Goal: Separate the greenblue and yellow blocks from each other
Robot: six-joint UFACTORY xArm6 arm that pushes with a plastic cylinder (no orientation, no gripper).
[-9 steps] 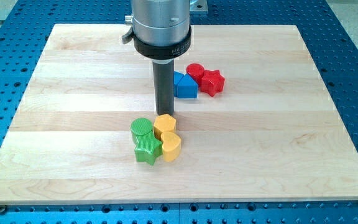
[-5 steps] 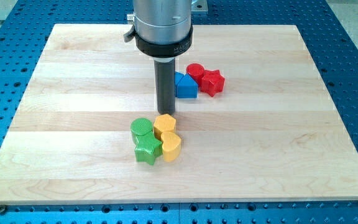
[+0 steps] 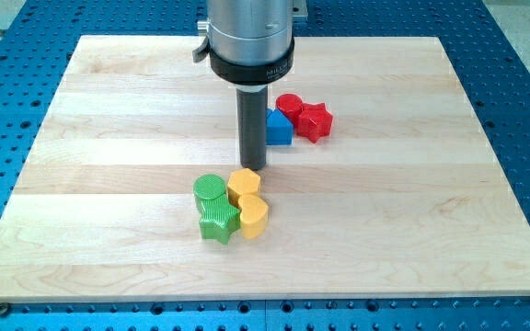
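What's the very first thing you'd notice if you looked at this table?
The big silver arm with its dark rod coming down from the view's top; my tip sits just above the yellow hexagon block, slightly toward its right. Next, a tight bunch near the board's middle: green cylinder, green star, yellow hexagon block, yellow heart. Further up on the right sit a blue block, red cylinder and red star.

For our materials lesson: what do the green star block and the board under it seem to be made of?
The green star block: probably plastic, matte, perhaps 3D-printed, judging by fine ridges lining its top. The board: light wood with a smooth finish; visible grain and joined strips of slightly different tone suggest it.
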